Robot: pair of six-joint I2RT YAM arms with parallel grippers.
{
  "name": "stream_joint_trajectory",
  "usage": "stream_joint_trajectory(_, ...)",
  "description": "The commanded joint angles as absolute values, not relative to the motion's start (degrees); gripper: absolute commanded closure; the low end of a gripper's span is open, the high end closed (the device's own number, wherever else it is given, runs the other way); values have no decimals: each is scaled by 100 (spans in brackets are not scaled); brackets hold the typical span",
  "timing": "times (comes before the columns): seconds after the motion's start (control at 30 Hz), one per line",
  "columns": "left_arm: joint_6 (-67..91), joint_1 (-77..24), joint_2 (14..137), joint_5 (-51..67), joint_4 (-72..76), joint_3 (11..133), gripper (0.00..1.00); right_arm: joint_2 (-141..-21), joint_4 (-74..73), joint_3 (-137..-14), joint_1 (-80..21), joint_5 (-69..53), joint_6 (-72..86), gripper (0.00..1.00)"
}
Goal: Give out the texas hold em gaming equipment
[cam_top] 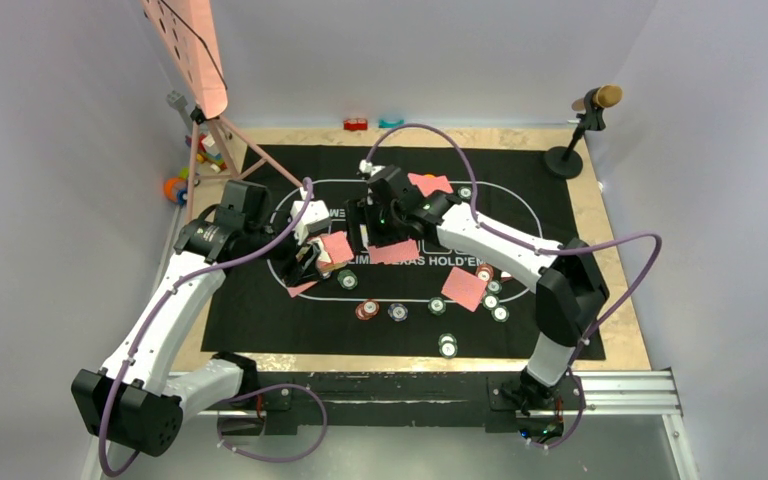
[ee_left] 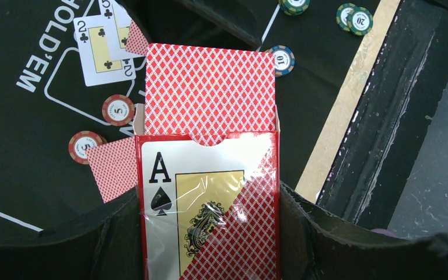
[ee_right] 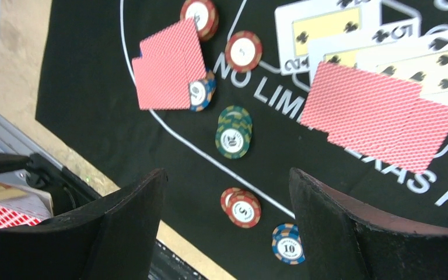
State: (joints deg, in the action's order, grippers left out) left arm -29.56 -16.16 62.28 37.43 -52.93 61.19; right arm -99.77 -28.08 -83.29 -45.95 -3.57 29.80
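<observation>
Top view first: the left gripper (cam_top: 298, 265) sits at nine o'clock on the black mat (cam_top: 250, 320), with the right gripper (cam_top: 368, 232) at its two o'clock, over mid-table. Face-down cards (cam_top: 464, 288) lie at four o'clock of centre, and chips (cam_top: 397, 311) are strung along six.

Left wrist: the jaws are clamped tight on the card box (ee_left: 210, 204), ace of spades showing and the red-backed deck (ee_left: 210, 93) poking out at twelve. The two of clubs (ee_left: 102, 49) lies at ten, a red five chip (ee_left: 118, 109) at nine.

Right wrist: the fingers (ee_right: 128, 221) are spread wide, with nothing between them. A green chip stack (ee_right: 233, 137) sits at twelve of the gap, a red-backed pair (ee_right: 379, 116) at two and a blue ten chip (ee_right: 289, 248) by the right finger.
</observation>
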Motion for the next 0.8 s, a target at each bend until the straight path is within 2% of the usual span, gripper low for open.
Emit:
stream_joint_trajectory(0.0, -2938, -1589, 6237, 3945, -5081, 6250, 100, -9916, -3063, -8722, -4857, -272, 2878, 19)
stream_joint_trajectory(0.37, -2901, -1591, 6266, 3970, -5067, 6284, 100, -10074, -3180, -8974, -5204, -342, 2969, 20)
stream_joint_trajectory(0.57, -2909, -1591, 6177, 3977, -5104, 6280, 100, -9722, -3256, -8662, -4841, -64, 2902, 18)
stream_joint_trajectory(0.67, -2887, -1591, 6124, 4013, -5113, 6258, 100, -9319, -2945, -8251, -4380, -420, 2995, 18)
stream_joint_trajectory(0.77, -2875, -1591, 6096, 4065, -5110, 6241, 100, -8814, -2126, -7663, -4037, -1383, 3237, 17)
